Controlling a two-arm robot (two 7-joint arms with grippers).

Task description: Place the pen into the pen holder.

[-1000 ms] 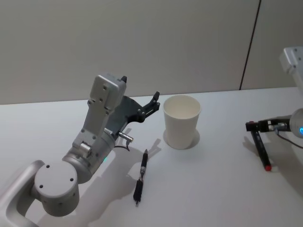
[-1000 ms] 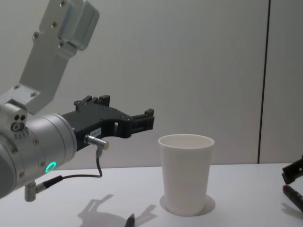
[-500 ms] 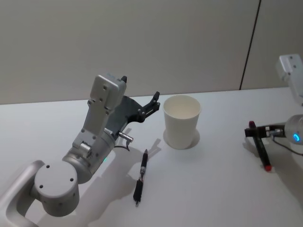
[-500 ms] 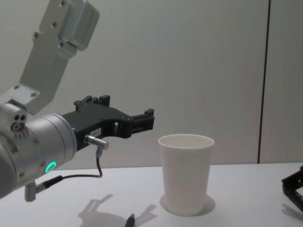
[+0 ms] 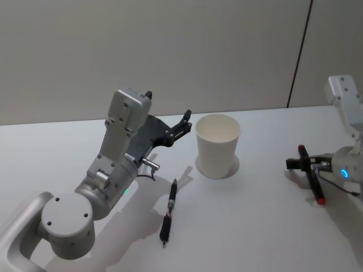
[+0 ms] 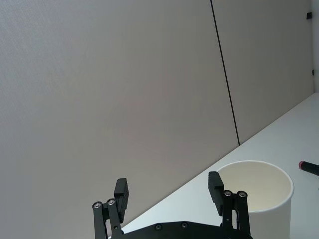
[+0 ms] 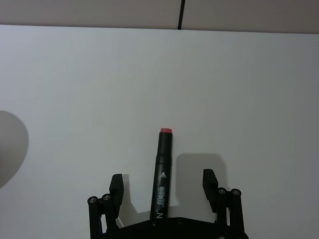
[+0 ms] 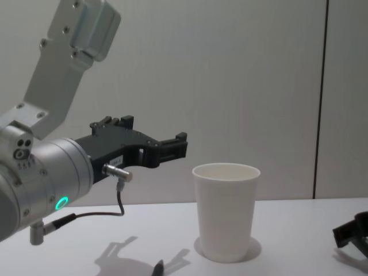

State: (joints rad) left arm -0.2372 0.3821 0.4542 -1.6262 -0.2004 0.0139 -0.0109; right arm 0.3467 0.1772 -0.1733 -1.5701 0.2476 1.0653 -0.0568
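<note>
The pen holder (image 5: pixel 217 147) stands upright on the white table (image 5: pixel 255 226). To the right of it, well apart, the pen (image 5: pixel 316 190) lies flat, a black marker with a red end. The right gripper (image 5: pixel 308 164) is low over this pen with its fingers wide open, one finger on each side of the barrel and not touching it; the right wrist view shows the same (image 7: pixel 163 179). The left arm is bent upward at the left of the pen holder, and the left gripper (image 5: pixel 185 122) hangs in the air near the rim, also wide open and empty. A second black pen (image 5: pixel 168 212) lies on the table to the front-left of the pen holder.
</note>
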